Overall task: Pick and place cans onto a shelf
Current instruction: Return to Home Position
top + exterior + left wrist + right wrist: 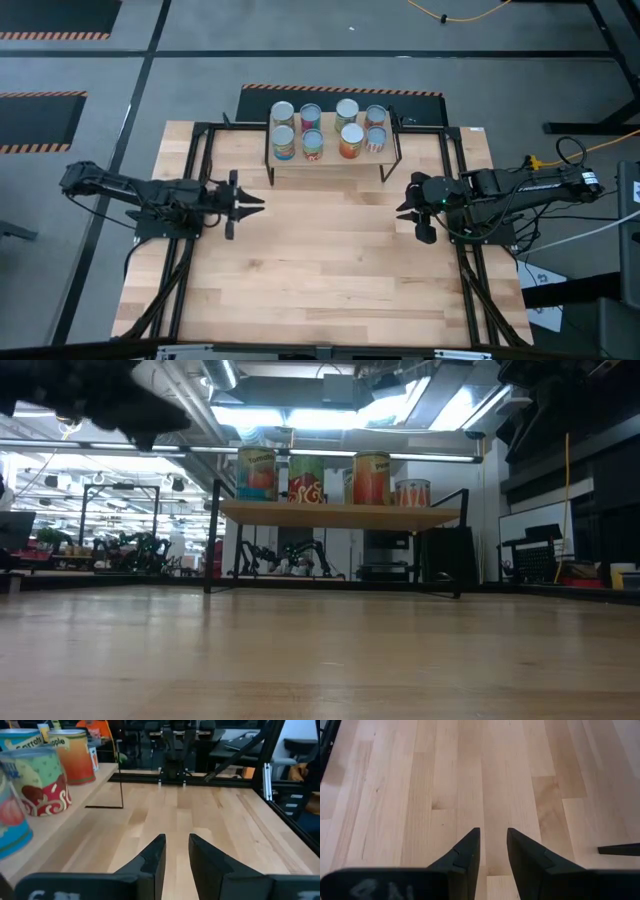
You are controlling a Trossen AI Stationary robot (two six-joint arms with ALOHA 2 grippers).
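Observation:
Several cans (325,128) with silver tops and coloured labels stand upright in two rows on the shelf (331,162), a low stand with a wooden board and black legs at the table's far middle. The low view shows a row of cans (305,478) on the shelf board (340,515). My left gripper (258,203) hovers over the table's left part, pointing toward the right edge, open with nothing in it (176,847); cans (45,780) show beside it. My right gripper (403,208) hovers at the right, tilted down over bare wood, open and holding nothing (493,840).
Black frame rails (195,200) run along the table's left side and others (465,260) along its right side, under the arms. Bare wooden tabletop (330,260) lies between the grippers and toward the near edge. Cables (560,150) hang at the right arm.

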